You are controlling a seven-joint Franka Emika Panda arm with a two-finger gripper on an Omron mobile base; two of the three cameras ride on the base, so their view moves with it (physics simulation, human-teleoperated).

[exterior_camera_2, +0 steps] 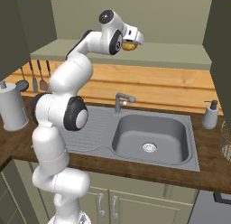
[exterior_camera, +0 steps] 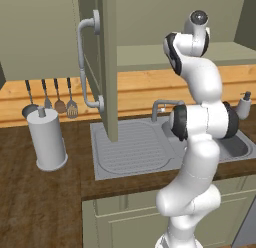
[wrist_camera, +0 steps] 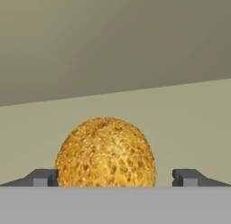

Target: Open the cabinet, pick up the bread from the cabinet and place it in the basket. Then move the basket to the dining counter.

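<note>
Your cabinet stands open, its door swung out edge-on with the curved bar handle facing left, well to the left of the pincer; the arm is reached up onto the cabinet shelf, above the sink set in the desk; your pincer is spread wide, its left fingertip and right fingertip on either side of the bread, with a clear gap at the right and the left tip close to the crust, touching or not I cannot tell; the bread sits on the shelf floor straight ahead of the pincer, a shade left of centre between the tips; it is round, so it has no long axis and points no way; far off to the pincer's right, on the desk, the basket waits at the frame edge; I judge the coming move turns on nudging slightly left to centre the bun, then closing.
</note>
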